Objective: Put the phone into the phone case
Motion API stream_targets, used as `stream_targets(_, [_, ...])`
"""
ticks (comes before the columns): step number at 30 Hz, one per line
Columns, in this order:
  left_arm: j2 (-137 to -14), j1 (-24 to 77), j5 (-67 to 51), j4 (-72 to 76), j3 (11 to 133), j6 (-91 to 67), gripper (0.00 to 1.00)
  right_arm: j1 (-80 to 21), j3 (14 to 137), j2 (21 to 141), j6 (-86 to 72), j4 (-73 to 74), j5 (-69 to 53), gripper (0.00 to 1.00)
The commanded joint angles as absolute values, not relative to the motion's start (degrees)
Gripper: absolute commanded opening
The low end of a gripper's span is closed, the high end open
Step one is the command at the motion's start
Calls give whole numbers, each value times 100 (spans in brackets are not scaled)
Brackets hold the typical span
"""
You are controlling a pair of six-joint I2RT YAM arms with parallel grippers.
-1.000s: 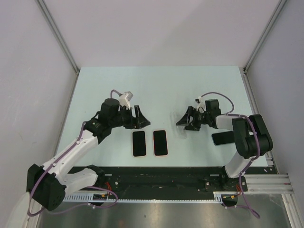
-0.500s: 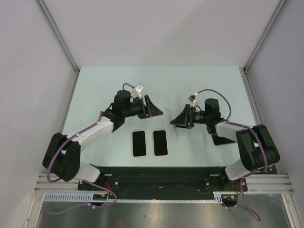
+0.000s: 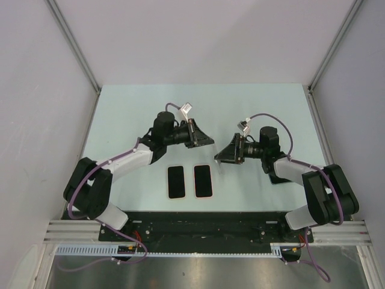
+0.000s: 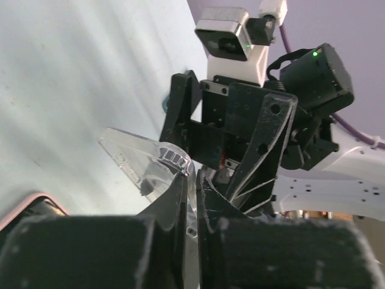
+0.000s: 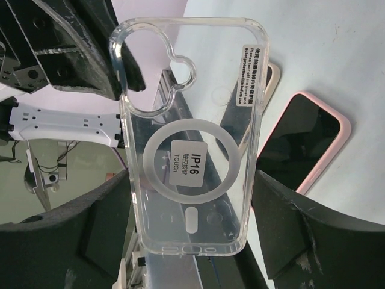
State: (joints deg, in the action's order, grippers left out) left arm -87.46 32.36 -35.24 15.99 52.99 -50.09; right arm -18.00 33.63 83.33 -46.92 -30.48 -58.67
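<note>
A clear phone case (image 5: 186,120) marked IP16 hangs in the air above the table. My right gripper (image 5: 192,180) is shut on it across its width. My left gripper (image 4: 194,180) has met it from the other side and is shut on the thin edge of the case (image 4: 141,156) near the camera cut-out. In the top view the left gripper (image 3: 209,142) and right gripper (image 3: 221,155) nearly touch over the table's middle. Below them lie two dark phones face up: one with a pale rim (image 3: 175,182) and one with a pink rim (image 3: 203,180).
A dark flat object (image 3: 278,176) lies partly under my right forearm. The black rail (image 3: 204,226) with both arm bases runs along the near edge. Grey walls with metal posts (image 3: 75,48) close in the table on three sides.
My left arm swung right to the case and shut its open jaws on the case's edge. The right gripper shifted slightly left, still holding the case. The phones have not moved.
</note>
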Motion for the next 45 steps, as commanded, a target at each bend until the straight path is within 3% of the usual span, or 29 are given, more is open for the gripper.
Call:
stream_targets(1, [-8815,3287,-3832,2100,5440,-5229,1,-1802,3357,8069,-4685,-3077,-5836,64])
stream_targets(8, [-8947,3349,-3578,1584,5554,-5265,0,-1320,3357,7419,-4272,-1692,-4995,86])
stream_targets(10, [-8939,3436,-3158,1058,5625,-5212,0,-1126,3357,6982,-3983,-989,-4739,99])
stream_targets(19, [-9044,4218,-1672,-683,6187,-5308,0,-53,3507,5784,-3463,1035,-3525,100])
stream_targets(25, [-9175,4675,-959,-1150,6460,-5625,0,149,3542,5449,-3234,1493,-3278,100])
stream_targets(45, [-10748,5124,-1362,-580,7022,-6047,5,843,3674,5510,-3365,2645,-2057,100])
